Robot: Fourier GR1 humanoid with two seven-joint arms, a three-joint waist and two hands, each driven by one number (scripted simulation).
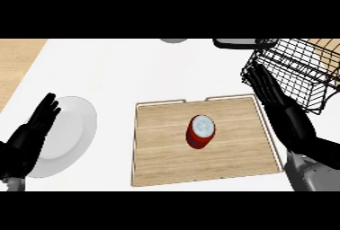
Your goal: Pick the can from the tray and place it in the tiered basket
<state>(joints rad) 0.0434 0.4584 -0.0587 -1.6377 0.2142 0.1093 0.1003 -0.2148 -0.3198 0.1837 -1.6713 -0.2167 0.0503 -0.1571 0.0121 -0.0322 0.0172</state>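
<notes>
A red can (200, 131) with a silver top stands upright near the middle of the wooden tray (159, 166). The black wire tiered basket (306, 67) sits at the upper right of the counter. My right hand (279, 105) is open, fingers straight, raised over the tray's right edge and just in front of the basket; it is to the right of the can and apart from it. At the lower left my left hand (30, 134) rests open with fingers up, overlapping the white plate.
A white plate (69, 134) lies left of the tray. A grey round object (174, 40) and a dark-rimmed item (234, 43) show at the far edge. The white counter ends at a wooden strip (16, 63) on the left.
</notes>
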